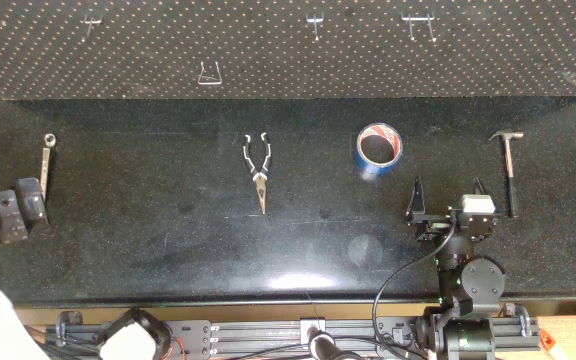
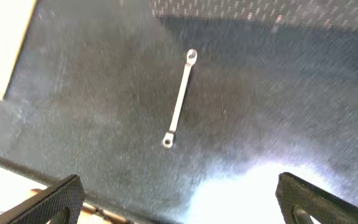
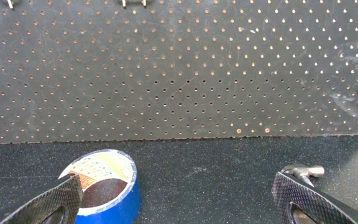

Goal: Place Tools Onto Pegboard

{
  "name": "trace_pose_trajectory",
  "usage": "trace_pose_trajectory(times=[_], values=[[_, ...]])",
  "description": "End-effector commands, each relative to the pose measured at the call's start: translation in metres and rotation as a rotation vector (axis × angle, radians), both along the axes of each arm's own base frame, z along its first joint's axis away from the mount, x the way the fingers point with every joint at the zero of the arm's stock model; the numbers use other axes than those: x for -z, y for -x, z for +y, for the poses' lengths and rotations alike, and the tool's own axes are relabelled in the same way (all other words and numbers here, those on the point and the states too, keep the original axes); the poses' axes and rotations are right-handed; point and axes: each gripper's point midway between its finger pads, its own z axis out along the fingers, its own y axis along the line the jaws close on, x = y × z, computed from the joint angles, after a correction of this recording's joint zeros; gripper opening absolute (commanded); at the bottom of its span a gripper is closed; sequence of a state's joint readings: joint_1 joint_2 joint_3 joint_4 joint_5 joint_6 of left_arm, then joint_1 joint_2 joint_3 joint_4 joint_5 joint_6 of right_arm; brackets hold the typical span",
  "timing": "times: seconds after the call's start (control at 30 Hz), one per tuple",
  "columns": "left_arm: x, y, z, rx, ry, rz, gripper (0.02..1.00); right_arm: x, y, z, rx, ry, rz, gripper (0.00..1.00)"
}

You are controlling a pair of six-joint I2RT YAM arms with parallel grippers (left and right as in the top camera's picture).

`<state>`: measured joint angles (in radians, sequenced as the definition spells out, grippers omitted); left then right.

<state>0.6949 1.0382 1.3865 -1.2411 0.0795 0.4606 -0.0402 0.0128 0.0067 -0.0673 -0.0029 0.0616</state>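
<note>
Left gripper (image 2: pixel 179 186): gapes wide, holds nothing. Wrench (image 1: pixel 46 166): lies flat, long axis 12-to-6 in top view, ring head points to 12.

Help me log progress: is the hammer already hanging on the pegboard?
No, the hammer lies flat on the black table, in front of the pegboard and not on any hook.

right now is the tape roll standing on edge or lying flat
Lying flat: the tape roll sits on the table with its hole facing up, showing as an open ring from above.
</note>
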Motion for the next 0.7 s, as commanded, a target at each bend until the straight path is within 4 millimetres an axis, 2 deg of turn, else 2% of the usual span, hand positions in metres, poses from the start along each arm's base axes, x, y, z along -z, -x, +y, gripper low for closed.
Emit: trace_pose_trajectory(times=[0.03, 0.13, 0.2, 0.27, 0.37, 0.53, 0.7], values=[[0.01, 0.011, 0.047, -0.111, 0.014, 0.031, 0.993, 0.0, 0.0, 0.0, -0.002, 0.014, -0.003, 0.998], [0.006, 0.026, 0.074, -0.21, 0.025, -0.028, 0.993, 0.0, 0.0, 0.0, -0.002, 0.014, -0.003, 1.0], [0.002, 0.044, 0.095, -0.3, 0.019, -0.063, 0.993, 0.0, 0.0, 0.0, -0.002, 0.014, -0.003, 1.0], [0.008, 0.058, 0.107, -0.361, 0.035, -0.051, 0.993, 0.0, 0.0, 0.0, -0.002, 0.014, -0.002, 1.0], [0.03, 0.059, 0.108, -0.269, 0.066, 0.054, 0.991, 0.0, 0.0, 0.0, -0.002, 0.014, -0.003, 0.998], [0.063, 0.041, 0.094, -0.053, 0.219, 0.073, 0.993, 0.0, 0.0, 0.0, -0.002, 0.014, -0.003, 1.0], [0.079, 0.041, 0.107, 0.016, 0.255, 0.059, 0.993, 0.0, 0.0, 0.0, -0.003, 0.014, -0.003, 1.0]])
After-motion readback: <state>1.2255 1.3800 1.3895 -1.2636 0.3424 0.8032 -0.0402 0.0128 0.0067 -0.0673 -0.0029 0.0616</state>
